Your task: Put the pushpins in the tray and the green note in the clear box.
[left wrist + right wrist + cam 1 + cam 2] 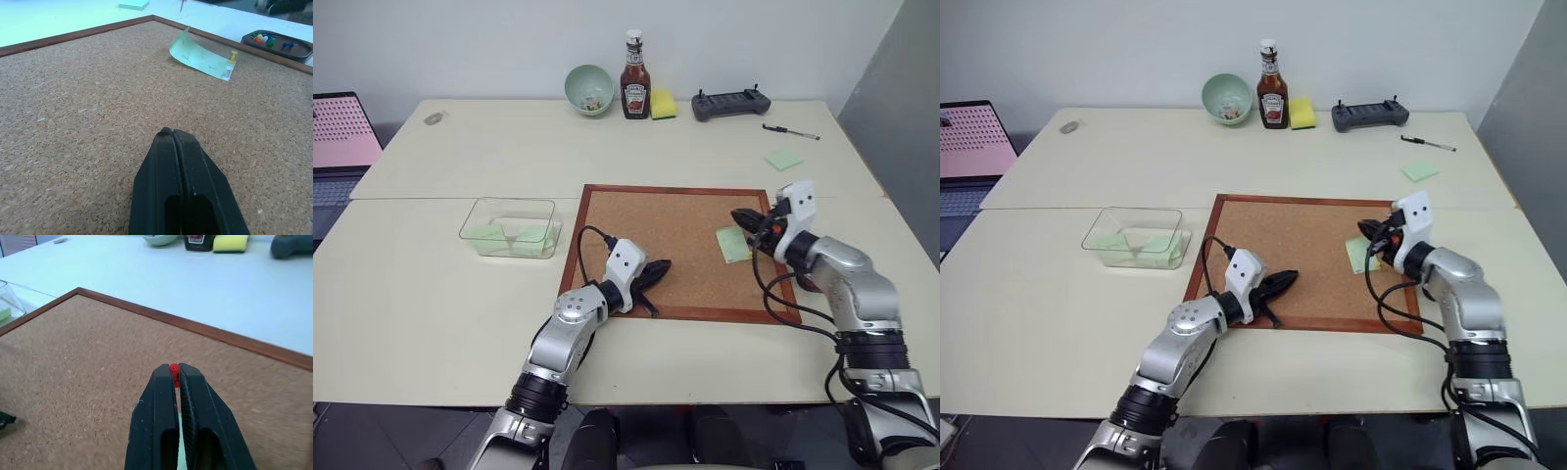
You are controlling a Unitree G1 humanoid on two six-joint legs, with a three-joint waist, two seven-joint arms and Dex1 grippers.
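1. The left gripper [658, 266] hovers over the near edge of the cork board [646, 220], jaws pressed together on nothing.
2. The right gripper [174, 368] hangs over the board's right side, jaws pinching a red pushpin [174, 370].
3. The green note [200, 55] lies curled on the board, a yellow pushpin [233, 55] at one corner.
4. The tray [279, 43] beside the board holds multicoloured pushpins [263, 38].
5. The clear box [510, 227] sits on the bench [431, 284] left of the board, green paper inside.
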